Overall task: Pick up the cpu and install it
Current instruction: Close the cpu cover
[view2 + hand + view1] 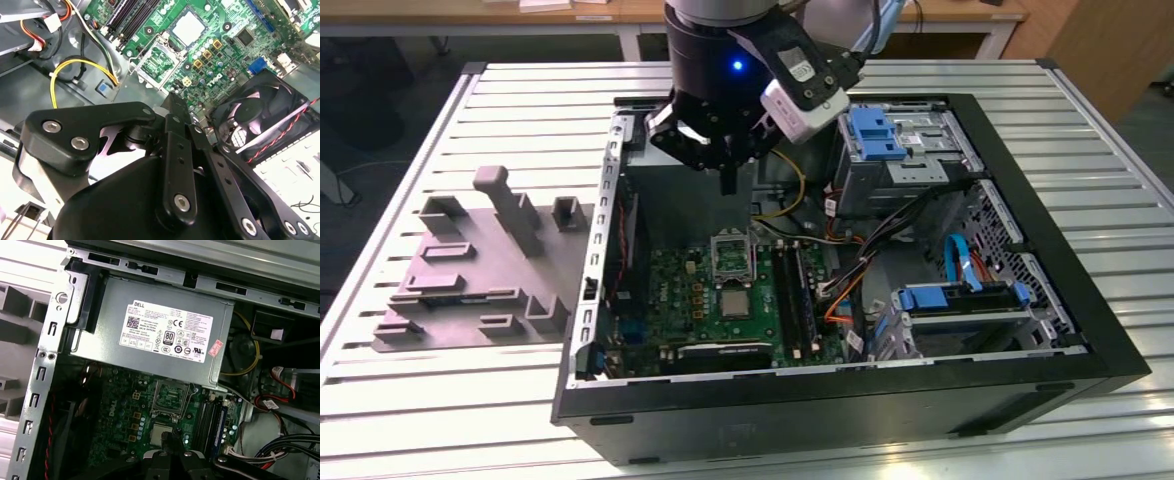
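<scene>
A: Gripper (728, 180) hangs over the open computer case (1067, 330), above the upper part of the motherboard (680, 300) as the exterior view shows it. The fingers (728, 176) look drawn together into one dark tip. Nothing between them.

B: Agreed from the second wrist view: the fingers (176, 107) meet in a narrow point, closed or very nearly, and empty. Where is the cpu?

A: Cpu (736, 302) lies flat on the motherboard, pale square top up, in the socket, just beside its opened metal frame. In the exterior view it sits lower in the picture than the frame; the frame is between the gripper tip and the chip.

B: The second wrist view has the same order: fingertip, then the opened metal frame (158, 61), then the cpu (189, 26) beyond it. In the first wrist view the cpu (161, 434) lies close to the finger tips (172, 447), with the frame (170, 398) on its far side.

A: So the chip lies forward of and below the fingers, not under them. It is square, so no long axis; its edges run parallel to the socket frame.

B: Judgement: cpu already in the socket, frame still open.

A: Other items: fan (255, 112) by the board; grey fixture blocks (480, 270) on the counter (454, 400), at the exterior view's left, close beside the case.
</scene>
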{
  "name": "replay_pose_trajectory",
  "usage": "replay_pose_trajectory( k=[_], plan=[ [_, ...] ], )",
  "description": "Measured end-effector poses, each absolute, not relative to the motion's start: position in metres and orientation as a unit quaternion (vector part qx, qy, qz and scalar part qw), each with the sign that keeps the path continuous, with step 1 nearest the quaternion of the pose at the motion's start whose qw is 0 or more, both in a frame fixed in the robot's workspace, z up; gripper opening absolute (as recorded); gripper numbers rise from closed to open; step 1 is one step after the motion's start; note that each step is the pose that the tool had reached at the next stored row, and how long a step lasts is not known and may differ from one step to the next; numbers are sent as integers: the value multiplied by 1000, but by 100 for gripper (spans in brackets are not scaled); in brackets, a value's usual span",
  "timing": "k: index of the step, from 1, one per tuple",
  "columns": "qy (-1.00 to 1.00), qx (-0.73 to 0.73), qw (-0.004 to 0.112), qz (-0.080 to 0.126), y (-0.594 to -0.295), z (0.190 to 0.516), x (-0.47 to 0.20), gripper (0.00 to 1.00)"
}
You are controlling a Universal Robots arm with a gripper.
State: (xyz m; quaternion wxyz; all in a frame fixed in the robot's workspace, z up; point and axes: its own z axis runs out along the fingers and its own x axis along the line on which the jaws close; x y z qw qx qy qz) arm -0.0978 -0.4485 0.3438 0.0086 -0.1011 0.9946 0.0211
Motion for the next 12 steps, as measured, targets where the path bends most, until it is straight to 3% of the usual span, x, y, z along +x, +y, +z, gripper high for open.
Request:
replay_pose_trajectory(
  k=[12],
  plan=[
    [995,-101,9,21,-455,335,-93,11]
  ],
)
